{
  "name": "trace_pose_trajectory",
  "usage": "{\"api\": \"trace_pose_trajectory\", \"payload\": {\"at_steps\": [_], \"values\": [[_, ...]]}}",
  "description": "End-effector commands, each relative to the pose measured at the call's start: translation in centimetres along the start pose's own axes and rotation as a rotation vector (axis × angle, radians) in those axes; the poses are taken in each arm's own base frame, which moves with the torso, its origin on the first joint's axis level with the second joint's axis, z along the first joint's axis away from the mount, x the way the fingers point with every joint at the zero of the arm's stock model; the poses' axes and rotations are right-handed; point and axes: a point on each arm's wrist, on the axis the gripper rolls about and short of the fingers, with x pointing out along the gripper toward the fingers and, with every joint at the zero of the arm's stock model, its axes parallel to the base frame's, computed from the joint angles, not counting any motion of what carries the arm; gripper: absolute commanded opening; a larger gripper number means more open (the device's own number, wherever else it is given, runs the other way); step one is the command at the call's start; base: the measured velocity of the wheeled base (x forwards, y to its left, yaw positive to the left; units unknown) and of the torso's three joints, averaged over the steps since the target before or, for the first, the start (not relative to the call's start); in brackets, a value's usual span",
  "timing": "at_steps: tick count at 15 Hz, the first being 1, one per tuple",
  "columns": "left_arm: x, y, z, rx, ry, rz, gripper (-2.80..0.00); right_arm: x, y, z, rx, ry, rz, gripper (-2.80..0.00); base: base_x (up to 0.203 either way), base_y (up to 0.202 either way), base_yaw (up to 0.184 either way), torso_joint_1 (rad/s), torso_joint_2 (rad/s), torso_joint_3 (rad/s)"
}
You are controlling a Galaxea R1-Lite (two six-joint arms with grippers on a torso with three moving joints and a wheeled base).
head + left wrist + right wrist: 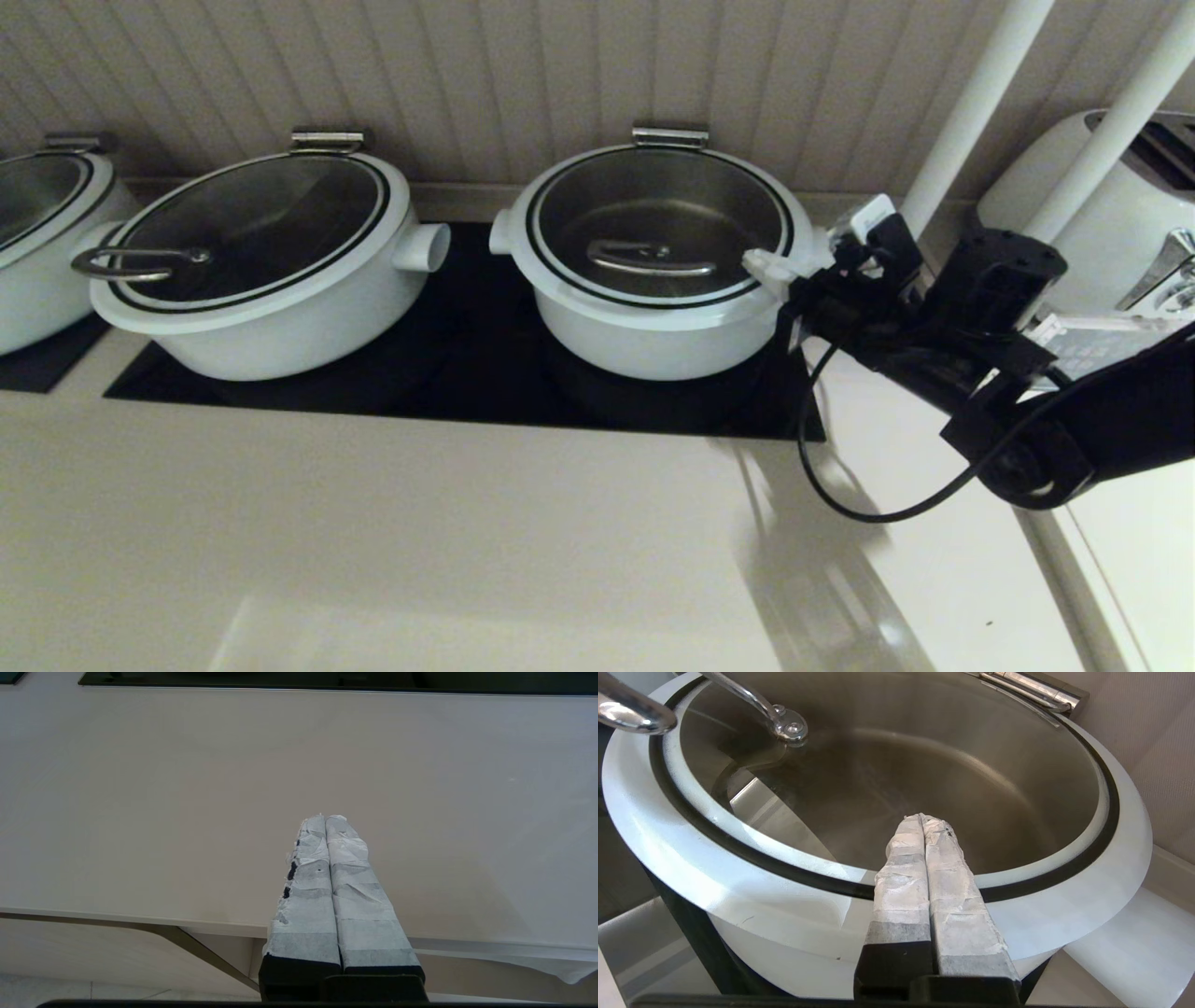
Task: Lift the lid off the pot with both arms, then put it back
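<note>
The deep white pot (644,336) stands on the black hob, right of centre, with its steel hinge clip (669,136) at the back. The glass lid (658,210) sits on it, its bent steel bar handle (644,257) in the middle. My right gripper (752,261) is shut and empty, its tips just over the lid's right edge. In the right wrist view the gripper (923,817) points across the white rim (691,868) over the glass (924,765), short of the handle (752,700). My left gripper (325,817) is shut and empty over the bare counter (187,812), out of the head view.
A wider white pot (271,308) with a loop-handled lid (131,263) stands left of the task pot. Another pot (37,233) is at the far left. A white toaster (1102,205) and two white poles (971,103) stand at the right. The counter front (467,541) is bare.
</note>
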Motion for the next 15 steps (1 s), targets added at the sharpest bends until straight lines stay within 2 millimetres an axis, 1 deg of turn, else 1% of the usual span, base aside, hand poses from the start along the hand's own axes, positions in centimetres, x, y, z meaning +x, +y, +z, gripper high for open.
{"api": "trace_pose_trajectory", "payload": {"at_steps": [1, 3, 5, 8, 10, 12, 15], "values": [[0.0, 0.0, 0.0, 0.0, -0.001, 0.0, -2.8, -0.4, -0.1, 0.7, -0.008, -0.015, -0.007, -2.8, 0.0, 0.0, 0.0, 0.0, 0.0, 0.0], [0.0, 0.0, 0.0, 0.0, -0.001, 0.002, -2.8, -1.3, -0.4, 1.8, -0.013, -0.026, -0.022, -2.8, 0.0, 0.0, 0.0, 0.0, 0.0, 0.0], [0.0, 0.0, 0.0, 0.0, -0.001, 0.0, -2.8, -2.9, -0.5, 3.1, -0.017, -0.034, -0.037, -2.8, 0.0, 0.0, 0.0, 0.0, 0.0, 0.0], [0.0, 0.0, 0.0, 0.0, -0.001, 0.0, -2.8, -6.3, -0.4, 5.6, -0.027, -0.06, -0.052, -2.8, 0.0, 0.0, 0.0, 0.0, 0.0, 0.0], [0.0, 0.0, 0.0, 0.0, -0.001, 0.0, -2.8, -9.4, 0.1, 7.0, -0.028, -0.063, -0.055, -2.8, 0.0, 0.0, 0.0, 0.0, 0.0, 0.0], [0.0, 0.0, 0.0, 0.0, -0.001, 0.0, -2.8, -12.8, 0.9, 7.7, -0.021, -0.049, -0.067, -2.8, 0.0, 0.0, 0.0, 0.0, 0.0, 0.0], [0.0, 0.0, 0.0, 0.0, -0.001, 0.0, -2.8, -18.0, 2.3, 7.1, -0.002, 0.035, -0.169, -2.8, 0.0, 0.0, 0.0, 0.0, 0.0, 0.0]]}}
